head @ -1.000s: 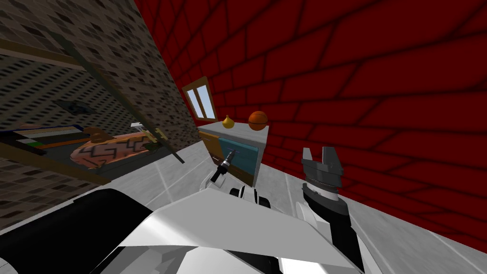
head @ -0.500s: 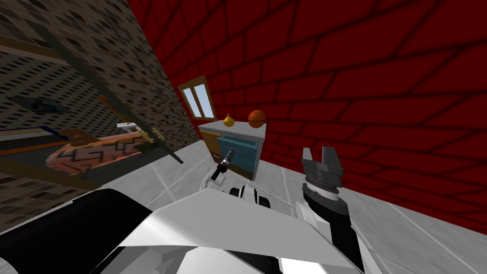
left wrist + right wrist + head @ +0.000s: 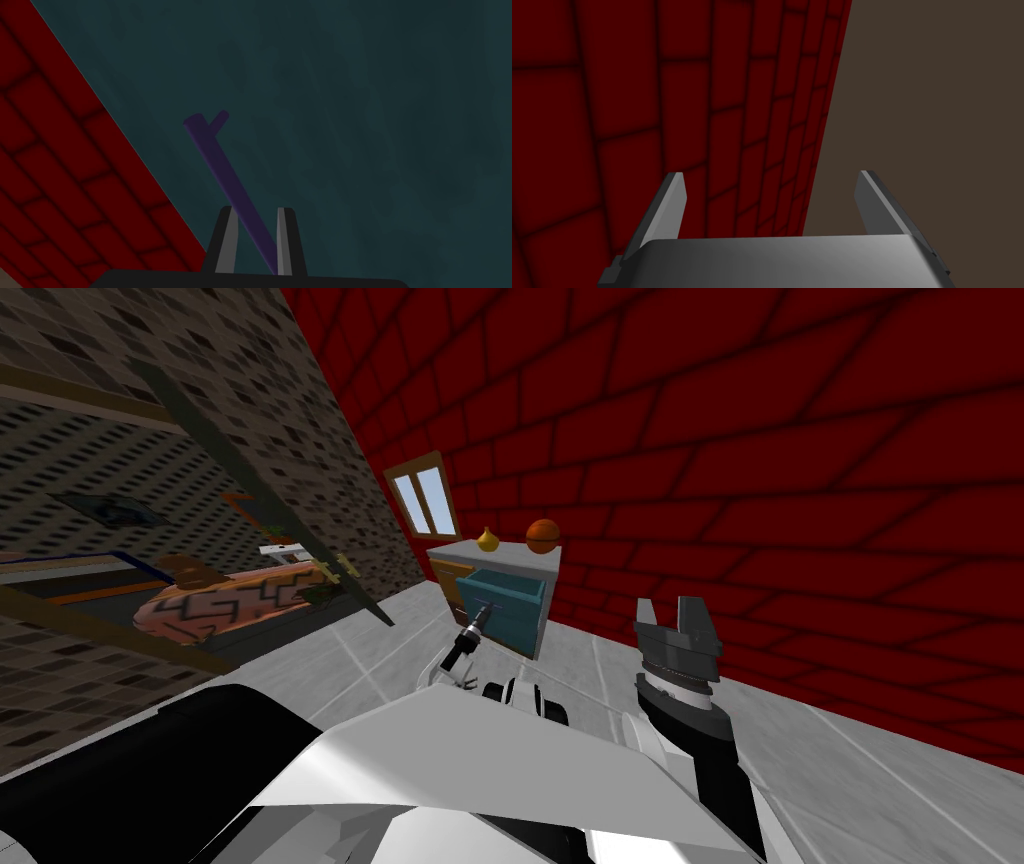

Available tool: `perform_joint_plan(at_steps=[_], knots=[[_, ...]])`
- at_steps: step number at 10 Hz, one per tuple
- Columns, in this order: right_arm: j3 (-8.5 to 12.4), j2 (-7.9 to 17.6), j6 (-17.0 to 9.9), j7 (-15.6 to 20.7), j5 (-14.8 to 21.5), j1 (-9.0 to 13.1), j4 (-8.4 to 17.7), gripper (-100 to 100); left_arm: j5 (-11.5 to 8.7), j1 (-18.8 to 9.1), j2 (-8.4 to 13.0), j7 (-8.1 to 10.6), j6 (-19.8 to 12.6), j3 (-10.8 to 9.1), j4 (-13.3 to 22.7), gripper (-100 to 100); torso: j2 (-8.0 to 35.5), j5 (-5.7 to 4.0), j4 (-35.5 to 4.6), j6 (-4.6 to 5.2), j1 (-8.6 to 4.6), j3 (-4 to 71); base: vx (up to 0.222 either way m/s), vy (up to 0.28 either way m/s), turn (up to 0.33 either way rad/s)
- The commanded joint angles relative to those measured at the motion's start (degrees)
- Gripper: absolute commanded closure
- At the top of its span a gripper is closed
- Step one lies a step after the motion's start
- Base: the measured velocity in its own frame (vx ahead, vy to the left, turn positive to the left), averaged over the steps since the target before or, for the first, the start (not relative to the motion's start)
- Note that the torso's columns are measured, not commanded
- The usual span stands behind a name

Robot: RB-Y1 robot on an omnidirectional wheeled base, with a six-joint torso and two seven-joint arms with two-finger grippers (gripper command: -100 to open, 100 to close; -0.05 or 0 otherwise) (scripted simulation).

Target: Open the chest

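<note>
Left gripper (image 3: 256,214): narrow, closed on the purple handle (image 3: 220,165).
Teal drawer (image 3: 503,600): juts from the chest (image 3: 500,554) front.
Right gripper (image 3: 668,614): wide, holding nothing.

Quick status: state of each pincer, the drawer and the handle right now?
teal drawer: pulled partway out of the chest
handle: clamped in the left pincer
left pincer: shut on handle
right pincer: open, holding nothing
</note>
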State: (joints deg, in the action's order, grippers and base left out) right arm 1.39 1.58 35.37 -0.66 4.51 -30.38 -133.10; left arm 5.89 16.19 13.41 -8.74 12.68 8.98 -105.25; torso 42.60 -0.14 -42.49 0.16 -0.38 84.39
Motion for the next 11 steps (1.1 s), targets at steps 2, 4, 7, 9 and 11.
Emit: perform_joint_plan(at_steps=[2,4,7,9,11], knots=[[0.0,0.0,0.0,0.0,0.0,0.0,0.0,0,-0.5,1.2,1.0,0.47,-3.3,0.06,-4.2,-100,-0.6,0.01,0.2,-0.1,0.12,0.3,0.004,0.006,0.008],[0.0,0.0,0.0,0.0,0.0,0.0,0.0,0,-0.8,1.9,1.6,0.77,-5.3,0.09,-7.0,-100,-0.5,0.15,0.3,-0.16,0.39,0.3,0.025,0.0,0.007],[0.0,0.0,0.0,0.0,0.0,0.0,0.0,0,-1.2,2.8,2.6,1.23,-8.5,0.14,-11.3,-100,-0.3,0.15,0.2,-0.16,0.39,0.1,0.018,0.003,0.004],[0.0,0.0,0.0,0.0,0.0,0.0,0.0,0,-1.6,3.5,3.2,1.54,-10.6,0.17,-14.1,-100,0.0,-0.01,-0.1,-0.24,0.33,0.1,0.01,-0.002,-0.003],[0.0,0.0,0.0,0.0,0.0,0.0,0.0,0,-1.7,4.0,3.3,1.72,-10.6,0.43,-13.2,0,0.1,0.02,-0.1,-0.25,0.35,0.0,0.006,-0.001,-0.002]])
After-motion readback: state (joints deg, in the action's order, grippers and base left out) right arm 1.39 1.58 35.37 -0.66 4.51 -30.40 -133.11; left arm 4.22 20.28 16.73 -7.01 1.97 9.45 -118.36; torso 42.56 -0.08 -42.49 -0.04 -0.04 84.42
